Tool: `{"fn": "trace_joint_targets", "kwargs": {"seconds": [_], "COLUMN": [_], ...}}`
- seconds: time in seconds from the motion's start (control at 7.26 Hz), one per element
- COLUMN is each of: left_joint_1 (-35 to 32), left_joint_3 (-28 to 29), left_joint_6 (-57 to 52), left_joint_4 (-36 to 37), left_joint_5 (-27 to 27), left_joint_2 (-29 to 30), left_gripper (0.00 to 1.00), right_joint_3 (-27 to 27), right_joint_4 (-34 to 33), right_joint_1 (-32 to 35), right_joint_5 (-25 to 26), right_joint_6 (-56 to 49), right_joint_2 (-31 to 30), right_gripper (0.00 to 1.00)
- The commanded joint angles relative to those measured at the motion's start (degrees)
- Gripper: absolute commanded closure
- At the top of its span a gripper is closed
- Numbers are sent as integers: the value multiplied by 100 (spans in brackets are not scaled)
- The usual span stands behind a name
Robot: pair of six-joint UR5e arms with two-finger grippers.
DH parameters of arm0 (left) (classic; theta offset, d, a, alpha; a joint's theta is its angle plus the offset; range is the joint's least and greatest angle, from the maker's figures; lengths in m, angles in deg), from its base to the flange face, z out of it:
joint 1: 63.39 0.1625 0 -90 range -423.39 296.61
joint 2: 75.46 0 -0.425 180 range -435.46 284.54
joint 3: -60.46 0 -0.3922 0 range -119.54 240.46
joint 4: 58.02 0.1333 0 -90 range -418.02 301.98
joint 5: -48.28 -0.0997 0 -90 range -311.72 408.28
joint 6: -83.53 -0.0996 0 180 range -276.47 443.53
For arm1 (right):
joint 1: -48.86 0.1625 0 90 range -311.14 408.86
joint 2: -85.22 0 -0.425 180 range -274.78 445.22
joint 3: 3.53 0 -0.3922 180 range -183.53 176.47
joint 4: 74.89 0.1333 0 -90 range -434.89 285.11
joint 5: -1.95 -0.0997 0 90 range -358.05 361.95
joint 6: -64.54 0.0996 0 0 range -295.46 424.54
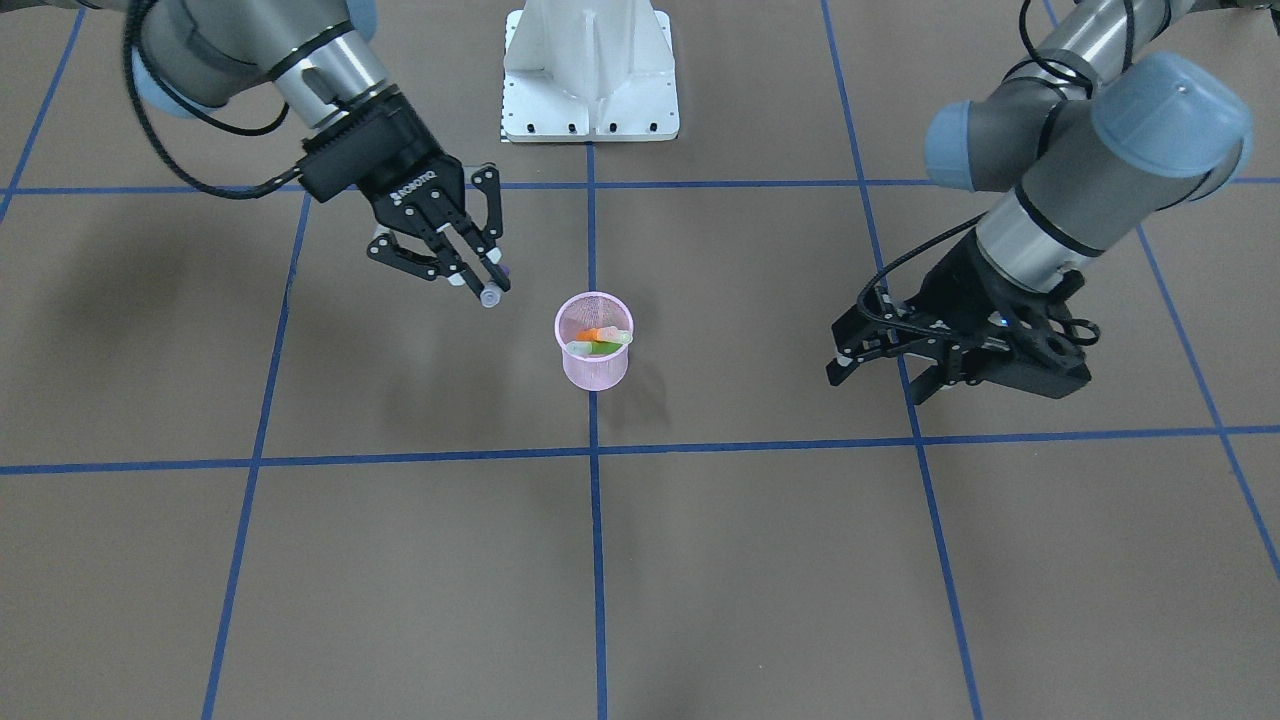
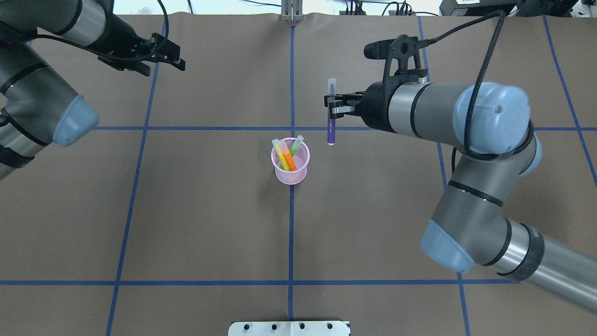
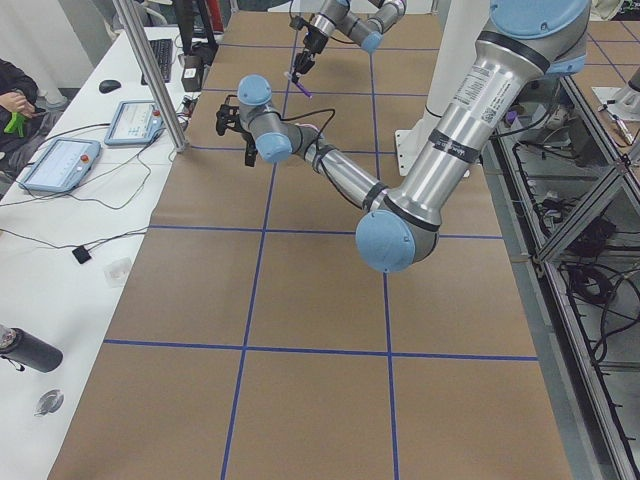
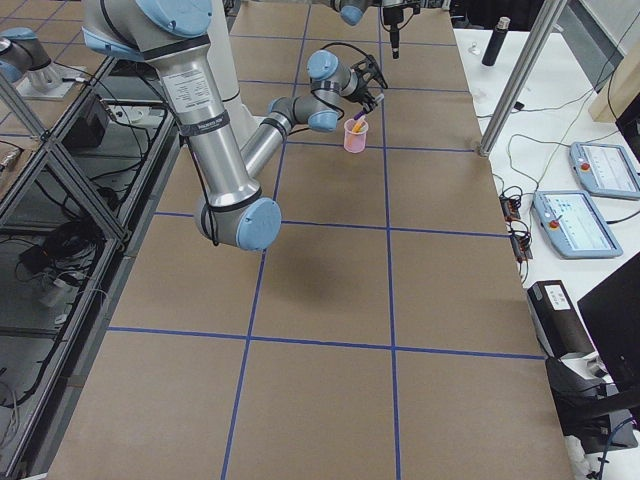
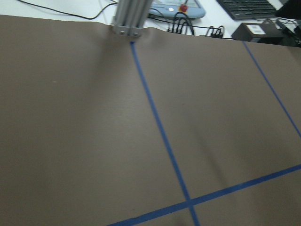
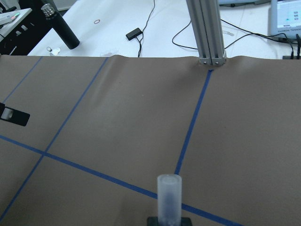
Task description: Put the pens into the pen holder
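Tbl point(image 2: 210, 210): brown sheet, blue tape grid.
Pen holder point(image 2: 290, 161): upright on a tape line, near right gripper point(image 2: 332, 106) jaws, lower.
Base plate point(image 1: 590, 100): white, well behind jaws.

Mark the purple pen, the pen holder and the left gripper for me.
purple pen point(image 2: 330, 132), overhead exterior view, lower barrel.
pen holder point(image 2: 290, 177), overhead exterior view, mesh wall.
left gripper point(image 1: 872, 386), exterior front-facing view, midway between its fingers.
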Motion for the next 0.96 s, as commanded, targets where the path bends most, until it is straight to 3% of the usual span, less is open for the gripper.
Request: {"fn": "trace_joint_targets", "kwargs": {"seconds": [0.0, 0.14, 0.83], "left_joint_1": [-287, -297, -306], "left_joint_3": [47, 47, 152], "left_joint_6": [-589, -732, -751], "left_joint_4": [316, 334, 334], "left_joint_5": [153, 144, 91], "left_joint_2": [-135, -223, -233], "left_gripper": [0, 0, 0], "right_joint_3": [461, 637, 1182], "right_joint_4": [279, 436, 761], "right_joint_1": [-745, -869, -940], "right_joint_5": [1320, 1569, 1702], "right_joint_6": [-53, -97, -282], "right_joint_2": [190, 295, 481], "right_gripper": [100, 100, 100]}}
